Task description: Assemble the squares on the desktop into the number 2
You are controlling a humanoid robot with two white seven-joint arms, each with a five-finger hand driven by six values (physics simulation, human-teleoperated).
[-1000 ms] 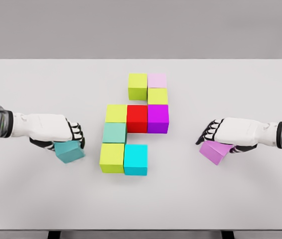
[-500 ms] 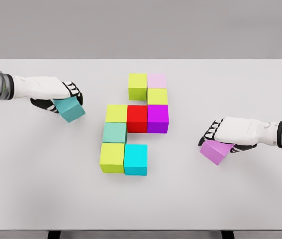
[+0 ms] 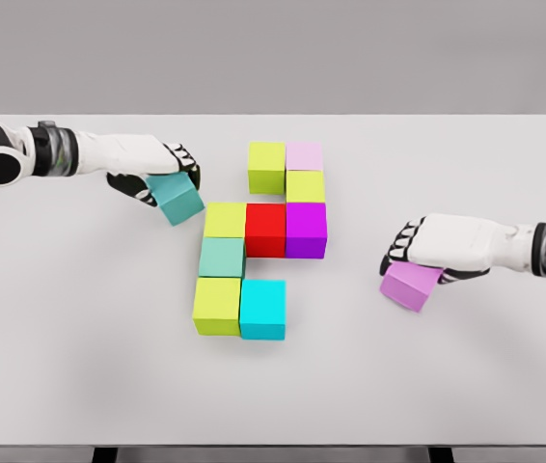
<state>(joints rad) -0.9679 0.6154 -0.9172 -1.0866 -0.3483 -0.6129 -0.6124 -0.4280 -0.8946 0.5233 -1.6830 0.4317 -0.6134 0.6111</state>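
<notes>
**Q:** Head view check: what have your robot hands got right now, and where are the squares sitting?

**Me:** My left robot hand (image 3: 162,171) is curled around a teal cube (image 3: 177,200). It's tilted, hanging under my fingers just up and left of the cluster, near the yellow-green cube (image 3: 225,220) at the left end of the middle row. I can't tell if it's touching the worktop (image 3: 80,367) or not.

My right robot hand (image 3: 425,253) is clenched on a violet cube (image 3: 410,285), also tilted, well off to the right of the cluster.

**Q:** And the cluster itself?

**Me:** Nine cubes packed together mid-worktop.
- Top row: a lime cube (image 3: 266,166) with a pale pink cube (image 3: 304,156) touching its right side.
- Just below the pink one: an olive-yellow cube (image 3: 305,186).
- Middle row, left to right: the yellow-green one, a red cube (image 3: 265,230), and a magenta cube (image 3: 306,230), all side by side.
- Under the yellow-green one: a mint cube (image 3: 222,258).
- Bottom row: a chartreuse cube (image 3: 217,306) with a cyan cube (image 3: 262,309) touching on its right.

**Q:** Arms in the way of anything?

**Me:** Nah. My left arm comes in from the upper left edge, my right arm from the right edge, both clear of the cluster.
</notes>
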